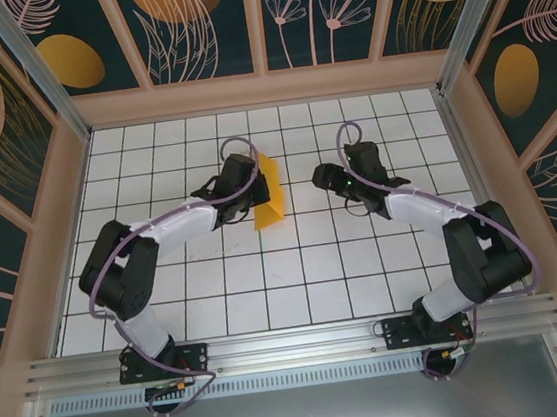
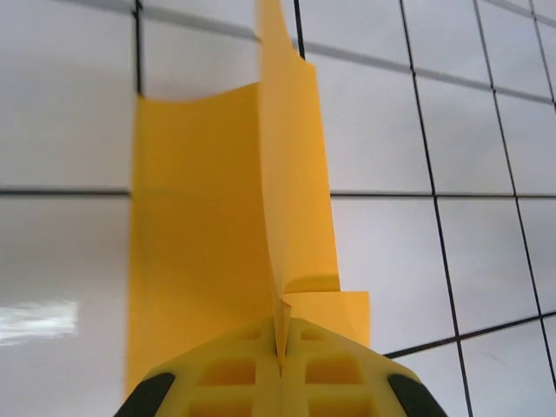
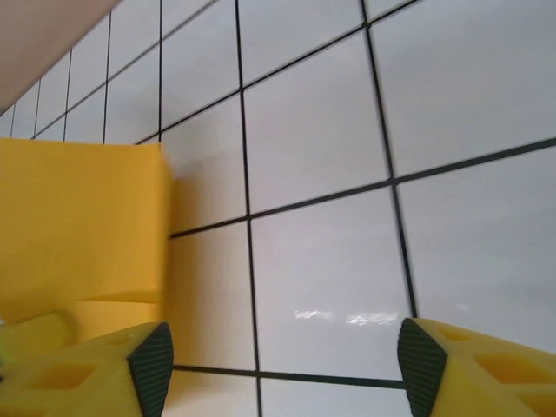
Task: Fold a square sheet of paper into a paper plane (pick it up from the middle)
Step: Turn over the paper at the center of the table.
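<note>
The square sheet of paper, part-folded, was held above the tabletop toward its far edge, its ridge pinched by our left end effector. Our right end effector hung spread beside it; we judged it should steady the flap squarely.

White grid-tiled table among dark floral wall panels, pale wooden frame
</note>
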